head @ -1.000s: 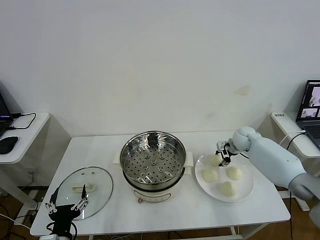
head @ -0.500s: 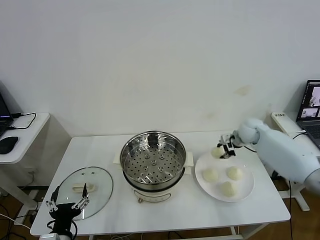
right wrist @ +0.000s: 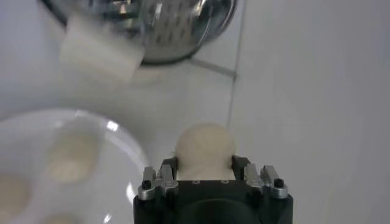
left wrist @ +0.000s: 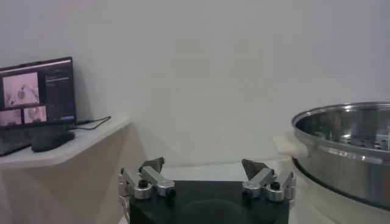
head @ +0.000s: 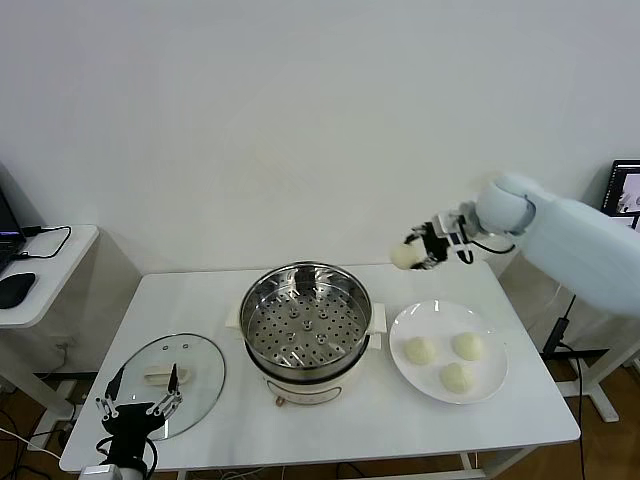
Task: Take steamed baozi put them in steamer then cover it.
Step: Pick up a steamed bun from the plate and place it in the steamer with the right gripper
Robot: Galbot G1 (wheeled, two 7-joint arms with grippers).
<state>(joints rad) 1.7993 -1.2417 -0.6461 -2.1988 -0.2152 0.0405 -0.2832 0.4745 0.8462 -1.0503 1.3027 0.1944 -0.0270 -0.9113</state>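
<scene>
My right gripper is shut on one cream-white baozi and holds it in the air, between the steamer and the white plate, above the table's back edge. In the right wrist view the baozi sits between the jaws. Three more baozi lie on the plate. The steamer stands at the table's middle with its perforated tray bare. The glass cover lies flat at the front left. My left gripper is open and empty, held in the air at the front left over the cover.
A side desk with a mouse and cables stands at the left. A laptop is at the far right. In the left wrist view the steamer's rim is close beside the left gripper.
My right gripper has lifted one baozi off the plate and carried it up and left toward the steamer. The plate went from four baozi to three. The left arm stayed put.
</scene>
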